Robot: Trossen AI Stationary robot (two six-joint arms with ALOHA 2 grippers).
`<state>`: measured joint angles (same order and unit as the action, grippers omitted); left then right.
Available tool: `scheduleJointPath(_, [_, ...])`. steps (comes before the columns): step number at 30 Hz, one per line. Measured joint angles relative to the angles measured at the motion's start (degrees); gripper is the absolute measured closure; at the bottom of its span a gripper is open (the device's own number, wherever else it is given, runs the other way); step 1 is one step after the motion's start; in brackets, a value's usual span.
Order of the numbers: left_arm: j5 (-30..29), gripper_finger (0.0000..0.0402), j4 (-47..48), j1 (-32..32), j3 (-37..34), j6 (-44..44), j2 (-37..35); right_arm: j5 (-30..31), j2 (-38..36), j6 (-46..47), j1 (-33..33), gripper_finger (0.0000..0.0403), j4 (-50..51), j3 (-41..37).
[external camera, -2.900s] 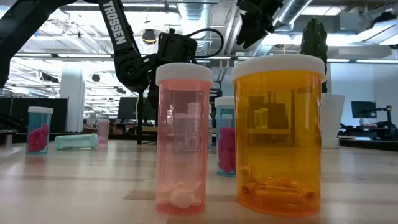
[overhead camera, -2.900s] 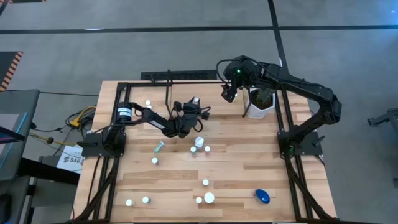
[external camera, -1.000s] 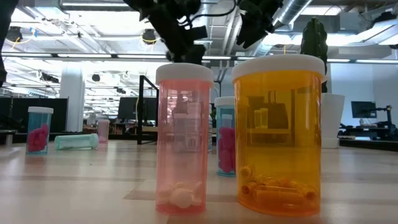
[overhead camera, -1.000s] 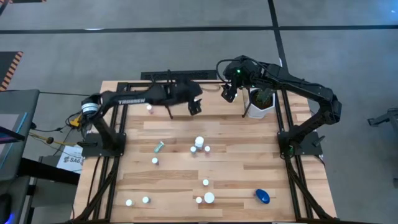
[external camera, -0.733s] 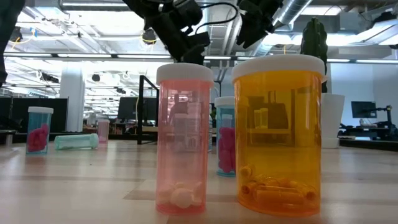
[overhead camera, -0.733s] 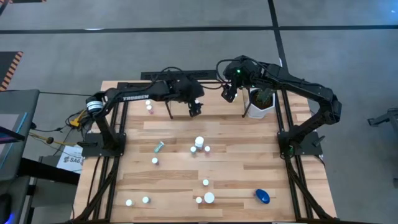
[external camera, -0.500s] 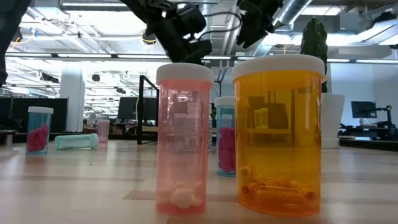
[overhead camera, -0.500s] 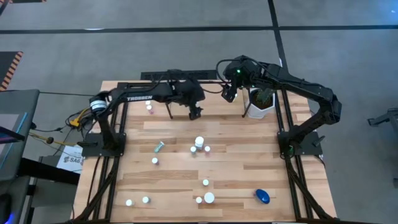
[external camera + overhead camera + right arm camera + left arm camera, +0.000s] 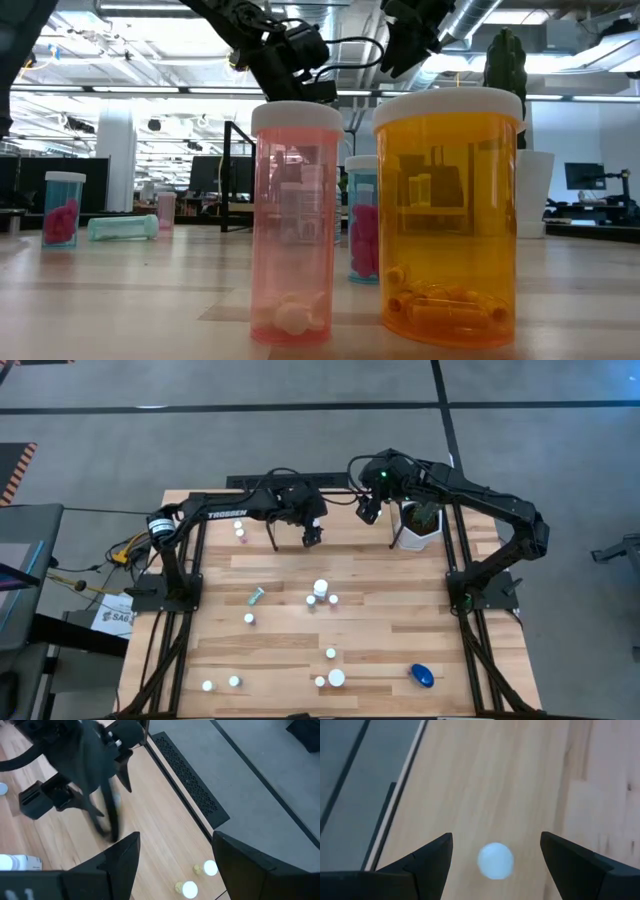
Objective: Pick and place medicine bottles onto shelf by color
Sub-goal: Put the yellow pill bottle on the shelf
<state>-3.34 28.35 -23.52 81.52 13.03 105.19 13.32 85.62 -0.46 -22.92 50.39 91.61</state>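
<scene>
Light wooden table (image 9: 380,620) on a grey floor (image 9: 100,450) crossed by dark lines. Behind the table: open hall with exposed ceiling ducts (image 9: 470,15), strip lights, a white column (image 9: 115,140) and monitors (image 9: 585,175).

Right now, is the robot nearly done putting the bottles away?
Not nearly. Nothing looks sorted by colour yet. The left gripper hangs open over one white-capped bottle, gripping nothing; the right gripper waits, open, by the plant pot. About ten bottles, the blue bottle among them, sit scattered on the table.
</scene>
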Motion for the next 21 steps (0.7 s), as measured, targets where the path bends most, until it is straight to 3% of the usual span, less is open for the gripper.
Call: scheduleJointPath(21, [0.5, 0.0099, -2.0, -1.8, -1.2, 2.5, 2.7, 0.0, 0.0, 0.0, 0.0, 0.0133, 0.2, 0.0])
